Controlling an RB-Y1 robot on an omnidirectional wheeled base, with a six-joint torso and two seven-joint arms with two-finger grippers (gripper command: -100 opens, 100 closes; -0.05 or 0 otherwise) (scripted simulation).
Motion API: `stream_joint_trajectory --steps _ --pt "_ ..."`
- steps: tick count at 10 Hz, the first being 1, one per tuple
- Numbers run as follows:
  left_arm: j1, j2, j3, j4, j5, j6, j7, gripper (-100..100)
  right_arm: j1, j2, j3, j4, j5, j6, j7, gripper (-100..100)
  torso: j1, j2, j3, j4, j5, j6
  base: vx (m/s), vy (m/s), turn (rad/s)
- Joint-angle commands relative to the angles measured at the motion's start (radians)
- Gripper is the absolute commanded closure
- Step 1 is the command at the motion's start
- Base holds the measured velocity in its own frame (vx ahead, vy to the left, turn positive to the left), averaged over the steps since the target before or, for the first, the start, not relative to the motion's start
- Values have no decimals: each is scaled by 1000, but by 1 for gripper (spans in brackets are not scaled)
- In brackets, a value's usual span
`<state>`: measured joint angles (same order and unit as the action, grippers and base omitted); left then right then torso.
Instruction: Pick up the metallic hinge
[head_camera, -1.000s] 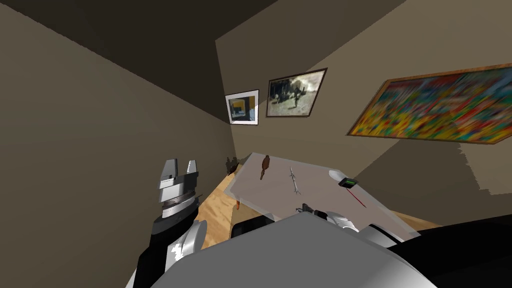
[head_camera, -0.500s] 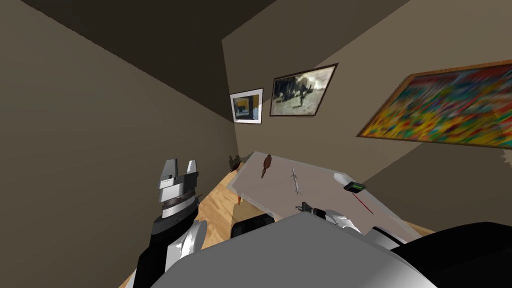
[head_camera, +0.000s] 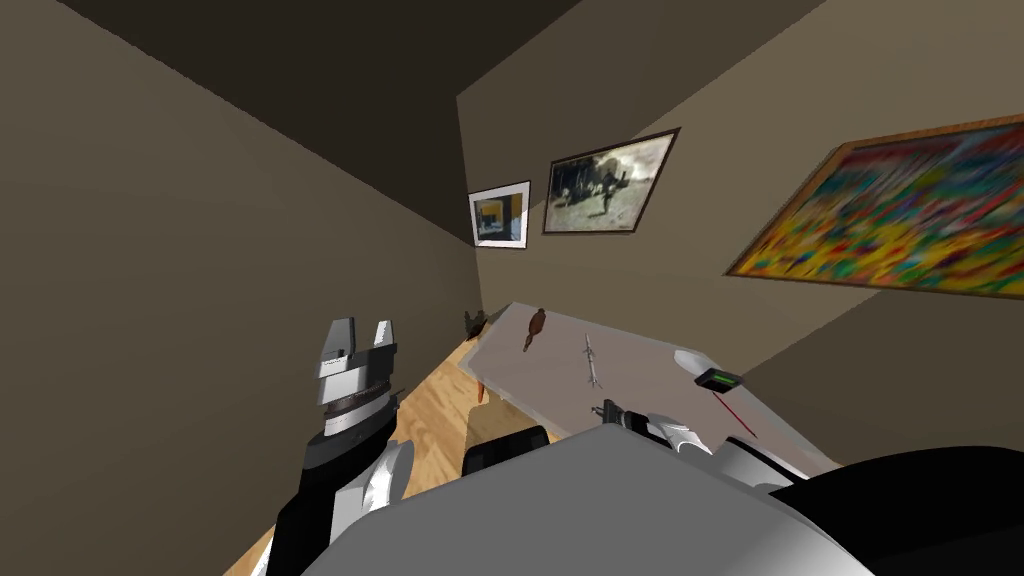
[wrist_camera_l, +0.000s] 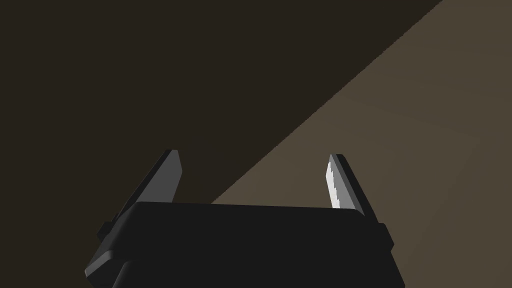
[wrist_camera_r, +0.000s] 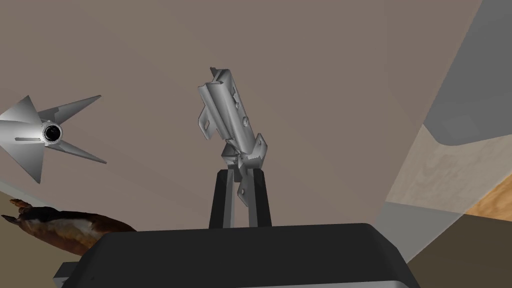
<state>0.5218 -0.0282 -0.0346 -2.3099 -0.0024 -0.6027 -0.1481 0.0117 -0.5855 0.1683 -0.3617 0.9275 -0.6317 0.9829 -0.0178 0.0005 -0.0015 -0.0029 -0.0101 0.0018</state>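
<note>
A grey metal hinge (wrist_camera_r: 230, 117) stands up out of my right gripper (wrist_camera_r: 242, 175), whose fingers (wrist_camera_r: 224, 200) press its lower end; it hangs over the pale table top (wrist_camera_r: 325, 75). From the head camera that gripper (head_camera: 608, 410) sits small above the near edge of the table (head_camera: 640, 365), the hinge too small to make out. My left gripper (head_camera: 361, 336) is raised at the left, away from the table, and its fingers (wrist_camera_l: 341, 182) stand open with nothing between them.
On the table lie a silver rocket-shaped model (head_camera: 592, 362), a brown bird-like figure (head_camera: 533, 327), a dark device with a green screen (head_camera: 719, 378) and a thin red stick (head_camera: 738, 417). The rocket model (wrist_camera_r: 42, 134) lies near the right gripper, the brown figure farther off. Wood floor (head_camera: 440, 420) runs left of the table.
The whole head view has shifted: the table, pictures and wall corner have slid rightward, so my own camera has turned. The left arm keeps its pose; the right arm has moved a little.
</note>
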Motion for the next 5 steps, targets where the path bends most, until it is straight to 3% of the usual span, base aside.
stream_joint_trajectory --steps 1,2,3,4,5 --pt "0 0 0 0 0 0 0 0 17 -6 12 -35 3 16 -27 100 0 0 0 0 0 0 -13 -6 -27" --pt "0 0 0 0 0 0 0 0 13 -25 58 -72 -49 60 -66 100 2 -3 -1 0 0 0 -116 -29 347" --pt "0 0 0 0 0 0 0 0 13 -25 74 -72 -55 75 -86 100 1 1 1 1 0 -3 -135 -50 229" --pt "0 0 0 0 0 0 0 0 13 -25 74 -91 -55 75 -86 100 0 3 2 1 0 -1 -71 -30 2" --pt "0 0 0 0 0 0 0 0 10 -45 122 -110 -101 130 -144 100 0 0 0 0 0 0 -152 -36 322"
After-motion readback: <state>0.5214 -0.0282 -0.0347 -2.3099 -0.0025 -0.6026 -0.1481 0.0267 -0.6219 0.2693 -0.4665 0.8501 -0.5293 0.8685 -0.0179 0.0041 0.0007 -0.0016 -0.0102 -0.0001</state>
